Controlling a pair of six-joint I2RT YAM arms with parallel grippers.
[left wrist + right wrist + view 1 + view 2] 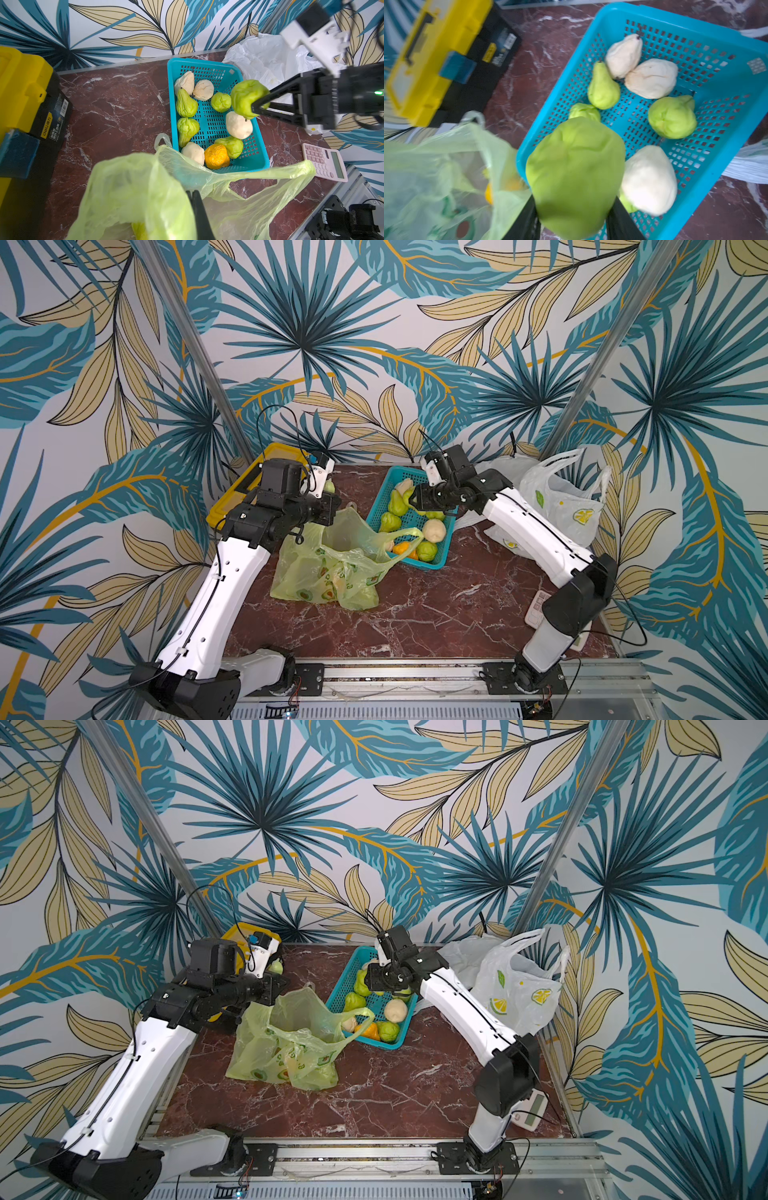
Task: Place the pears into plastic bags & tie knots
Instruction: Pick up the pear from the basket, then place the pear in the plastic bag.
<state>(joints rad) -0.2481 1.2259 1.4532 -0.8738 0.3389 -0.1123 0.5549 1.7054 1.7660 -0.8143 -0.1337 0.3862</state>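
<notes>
A teal basket (pixel 207 62) holds several green, cream-white and orange pears (pixel 216 155). My right gripper (pixel 574 199) is shut on a light green pear (pixel 575 172), lifted above the basket's near-left part; in both top views it (pixel 398 502) (pixel 362 982) hangs over the basket. The lime-green plastic bag (pixel 324 568) lies open beside the basket, with fruit showing through it. My left gripper (pixel 192 192) is shut on that bag's rim (pixel 145 187), holding it up. A lemon-print white bag (pixel 569 506) and a plain white bag (pixel 503 466) sit at the back right.
A yellow and black toolbox (pixel 232 497) stands at the back left corner. A pink calculator (pixel 326 162) lies near the right edge by the right arm's elbow. Red marble tabletop (pixel 436 614) in front is bare.
</notes>
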